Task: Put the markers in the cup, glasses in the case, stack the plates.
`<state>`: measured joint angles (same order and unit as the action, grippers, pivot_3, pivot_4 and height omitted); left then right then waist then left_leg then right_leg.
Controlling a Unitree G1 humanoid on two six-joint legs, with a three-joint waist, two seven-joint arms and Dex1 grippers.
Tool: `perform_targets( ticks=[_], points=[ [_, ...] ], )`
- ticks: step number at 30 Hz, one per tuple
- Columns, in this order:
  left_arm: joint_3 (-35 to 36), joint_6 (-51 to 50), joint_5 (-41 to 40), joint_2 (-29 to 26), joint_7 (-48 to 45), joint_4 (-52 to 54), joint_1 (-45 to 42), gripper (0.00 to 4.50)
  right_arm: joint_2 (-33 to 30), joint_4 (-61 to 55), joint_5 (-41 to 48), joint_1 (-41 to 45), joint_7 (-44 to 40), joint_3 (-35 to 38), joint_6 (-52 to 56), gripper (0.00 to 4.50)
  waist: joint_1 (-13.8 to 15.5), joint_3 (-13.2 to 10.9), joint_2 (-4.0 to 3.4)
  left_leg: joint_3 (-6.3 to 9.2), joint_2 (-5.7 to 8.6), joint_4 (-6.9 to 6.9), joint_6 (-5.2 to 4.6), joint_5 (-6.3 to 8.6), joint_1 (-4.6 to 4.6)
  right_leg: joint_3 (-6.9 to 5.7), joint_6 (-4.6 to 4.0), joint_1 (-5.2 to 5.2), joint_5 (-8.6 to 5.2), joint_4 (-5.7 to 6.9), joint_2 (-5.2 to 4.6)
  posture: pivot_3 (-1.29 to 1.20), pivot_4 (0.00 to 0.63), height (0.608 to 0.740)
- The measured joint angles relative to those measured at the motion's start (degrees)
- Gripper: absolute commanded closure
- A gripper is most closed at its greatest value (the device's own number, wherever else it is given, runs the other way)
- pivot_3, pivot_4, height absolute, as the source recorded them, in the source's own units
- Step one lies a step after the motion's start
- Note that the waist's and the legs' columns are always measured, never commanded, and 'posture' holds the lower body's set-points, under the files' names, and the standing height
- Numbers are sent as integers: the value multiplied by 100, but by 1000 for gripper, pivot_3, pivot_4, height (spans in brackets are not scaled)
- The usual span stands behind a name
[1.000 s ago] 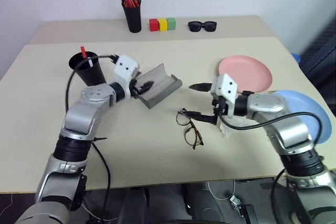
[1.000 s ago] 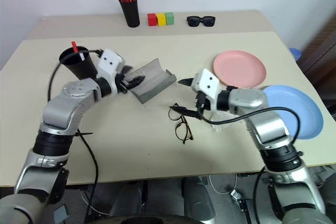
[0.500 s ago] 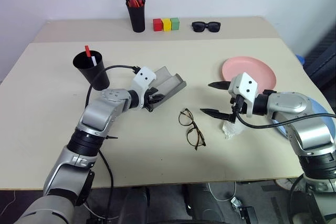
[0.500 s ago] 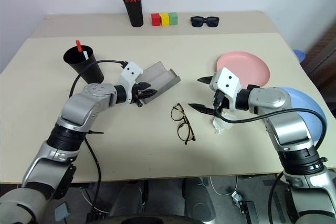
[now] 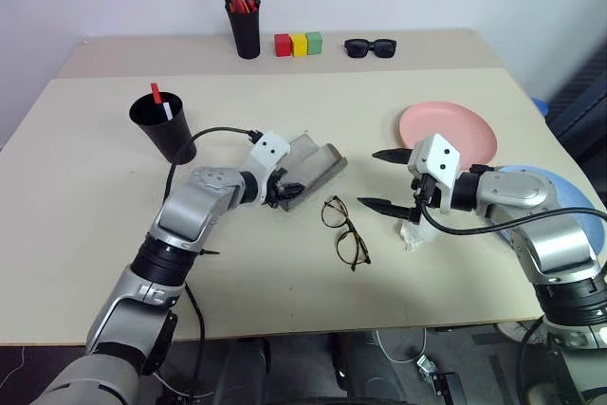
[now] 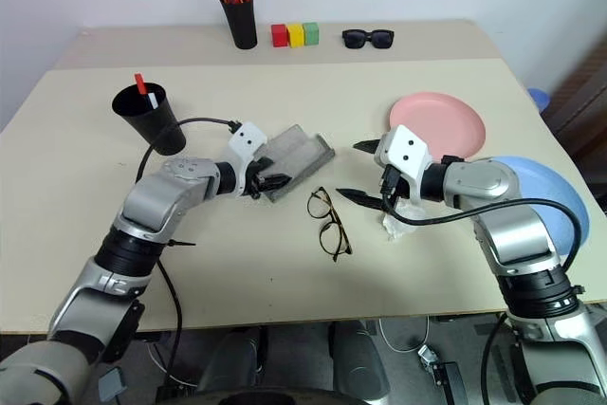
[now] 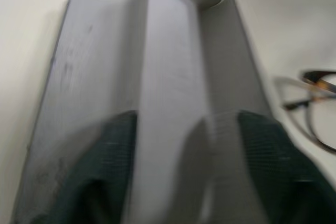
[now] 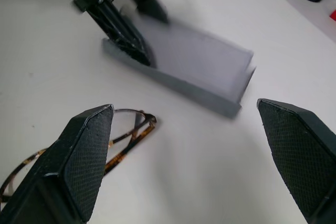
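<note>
My left gripper (image 5: 284, 193) is closing on the near end of the open grey case (image 5: 311, 164), which lies on the table; its fingers (image 7: 100, 177) straddle a wall of the case (image 7: 173, 77). The tortoiseshell glasses (image 5: 346, 230) lie folded just right of the case. To the right of the glasses, my right gripper (image 5: 382, 179) hovers open and holds nothing. The black cup (image 5: 162, 126) at the left holds the red marker (image 5: 155, 94) and the white marker (image 5: 168, 107). The pink plate (image 5: 455, 128) and the blue plate (image 5: 580, 211) lie side by side at the right, the blue one partly behind my right arm.
A black pen holder (image 5: 246, 31) with orange-red pens, three coloured blocks (image 5: 299, 43) and black sunglasses (image 5: 368, 46) line the table's far edge. A crumpled white scrap (image 5: 414, 232) lies under my right wrist.
My left gripper has come down to the case and nudged it a little right, closer to the glasses. The right gripper has stayed open and barely moved. The camera view has shifted.
</note>
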<state>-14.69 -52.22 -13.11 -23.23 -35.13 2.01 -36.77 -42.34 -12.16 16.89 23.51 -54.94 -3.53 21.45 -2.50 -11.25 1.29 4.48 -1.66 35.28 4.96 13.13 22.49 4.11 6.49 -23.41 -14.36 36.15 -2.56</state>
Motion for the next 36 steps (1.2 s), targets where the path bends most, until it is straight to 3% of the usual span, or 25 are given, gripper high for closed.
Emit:
perform_targets(
  ticks=[1, 9, 12, 16, 22, 31, 34, 36],
  points=[
    [-1, -1, 3, -18, -2, 4, 16, 3742, 21, 0, -11, 0, 2, -15, -10, 0, 2, 0, 0, 0, 0, 1, 0, 0, 0, 0, 0, 0, 0, 0, 0, 0, 150, 740],
    [262, 709, 188, -301, 36, -276, 19, 3742, 106, -19, -44, -7, 67, -42, -46, 0, 2, 0, 0, 0, 0, 0, 0, 0, 0, 0, 0, 0, 0, 0, 0, 0, 150, 740],
    [617, 802, 0, -393, -138, -422, 21, 2906, 137, -57, -46, -28, 130, -42, -46, 0, 4, 0, 0, 0, 0, 0, 0, 0, 1, 0, 0, -1, 0, 1, 0, 0, 150, 740],
    [1017, 477, -552, -656, -689, -187, 73, 951, 118, -212, -35, -146, 176, -21, -40, 0, 2, 0, 0, 0, 0, 0, 0, 0, 1, 0, 0, -1, 0, 1, 0, 0, 150, 740],
    [794, 5, -1124, -946, -1407, 693, 378, 951, -26, -608, 32, -522, 112, 6, 120, 0, 7, 0, 0, 0, 0, 2, 0, 0, 1, 0, 0, 1, 0, 1, -2, 0, 150, 740],
    [-63, 114, -744, -827, -1373, 678, 239, 951, 15, -957, 35, -767, 313, 33, 248, 0, 4, 0, 0, 0, 0, 3, 0, 0, 0, 0, -1, 1, -1, 2, -1, 0, 150, 740],
    [-211, 164, -577, -701, -1221, 497, 200, 1720, 22, -1038, 68, -773, 334, 33, 328, 0, 3, 0, 0, 0, 0, 3, 0, 0, 0, 0, -1, 1, -1, 2, -1, 0, 150, 740],
    [-250, 239, -507, -666, -1209, 472, 208, 2691, 14, -1038, 76, -772, 330, 33, 346, 0, 3, 0, 0, 0, 0, 3, 0, 0, 0, 0, -1, 1, -1, 2, -1, 0, 150, 740]
  ],
)
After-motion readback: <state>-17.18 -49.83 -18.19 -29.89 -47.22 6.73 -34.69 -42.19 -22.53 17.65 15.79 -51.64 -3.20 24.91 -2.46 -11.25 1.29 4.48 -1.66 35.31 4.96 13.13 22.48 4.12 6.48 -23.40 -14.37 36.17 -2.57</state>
